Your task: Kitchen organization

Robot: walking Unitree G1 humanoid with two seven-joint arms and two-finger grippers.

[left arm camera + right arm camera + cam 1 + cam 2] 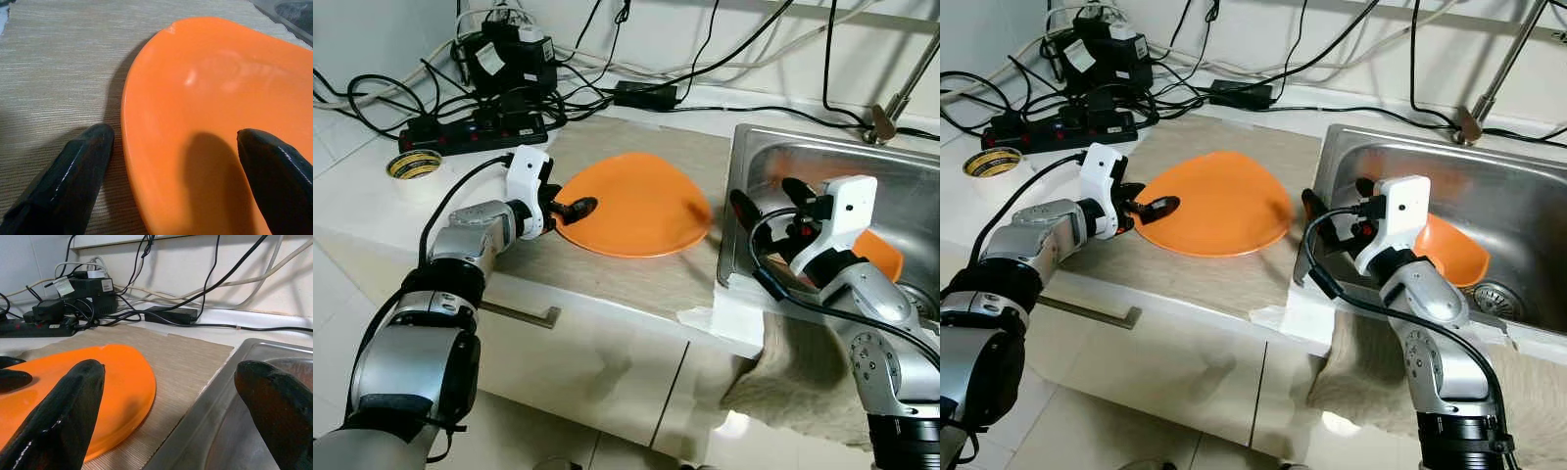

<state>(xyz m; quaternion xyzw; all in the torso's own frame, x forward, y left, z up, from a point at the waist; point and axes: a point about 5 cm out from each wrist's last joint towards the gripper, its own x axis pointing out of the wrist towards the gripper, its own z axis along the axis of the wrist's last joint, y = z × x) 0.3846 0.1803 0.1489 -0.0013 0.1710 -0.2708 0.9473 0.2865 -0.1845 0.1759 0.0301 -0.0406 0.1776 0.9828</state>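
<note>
- Where the beige mat point(636, 274) covered the counter, an orange plate point(636, 201) lay flat just beside the sink point(901, 176).
- Left gripper point(183, 166): fingers apart, straddling the plate's near rim, one finger point(73, 171) on the mat side, the other over the plate; the left wrist view gave this closely.
- Right gripper point(171, 396): fingers spread wide at the sink's left wall, holding nothing.
- Second orange dish point(1454, 250): inside the sink, behind the right wrist, seen from the head views.
- Power strip point(470, 132), black adapter point(171, 313), tangled cables: back of counter.
- Tape roll point(414, 164): far left on the white counter.
</note>
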